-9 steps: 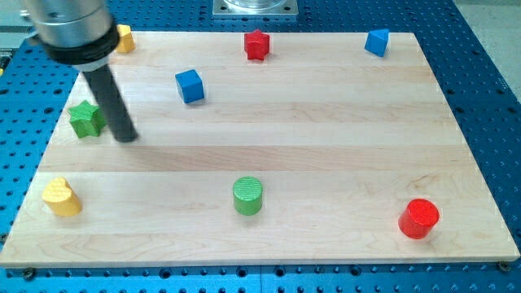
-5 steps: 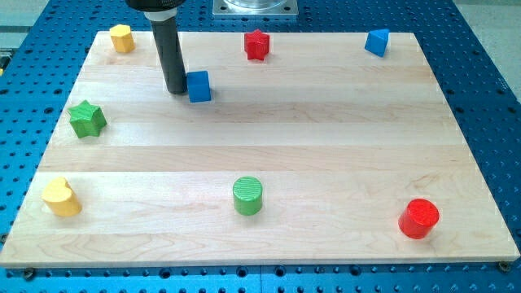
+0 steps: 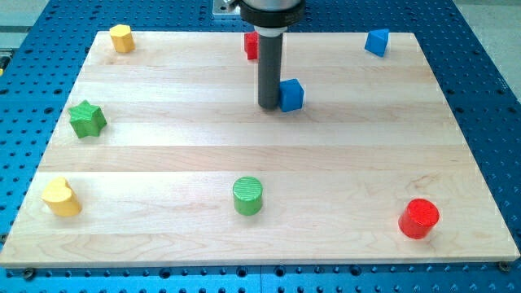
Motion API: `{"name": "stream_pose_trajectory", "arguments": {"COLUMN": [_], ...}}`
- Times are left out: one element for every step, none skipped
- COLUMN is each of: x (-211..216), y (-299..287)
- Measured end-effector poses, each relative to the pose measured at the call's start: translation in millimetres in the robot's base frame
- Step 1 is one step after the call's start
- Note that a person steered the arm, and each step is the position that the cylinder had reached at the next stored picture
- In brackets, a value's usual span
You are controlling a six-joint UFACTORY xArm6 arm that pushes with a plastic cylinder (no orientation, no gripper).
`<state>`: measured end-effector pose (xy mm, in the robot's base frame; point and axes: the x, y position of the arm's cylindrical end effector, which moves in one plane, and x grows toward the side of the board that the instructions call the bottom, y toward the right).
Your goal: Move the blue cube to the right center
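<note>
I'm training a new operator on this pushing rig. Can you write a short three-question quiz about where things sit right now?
1. True or false: my tip is against the view's left side of the blue cube.
2. Which block stands nearest the view's bottom right corner? A) green cylinder B) red cylinder C) yellow heart
3. Fill in: the block partly hidden behind the rod, near the view's top, is coloured ____.

Key: 1 true; 2 B; 3 red.
</note>
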<state>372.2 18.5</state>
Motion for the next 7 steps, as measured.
{"name": "stream_pose_trajectory", "arguments": {"x": [-28,39,45,95,129,111,96], "y": [23,138,148,133,137,177,181]}}
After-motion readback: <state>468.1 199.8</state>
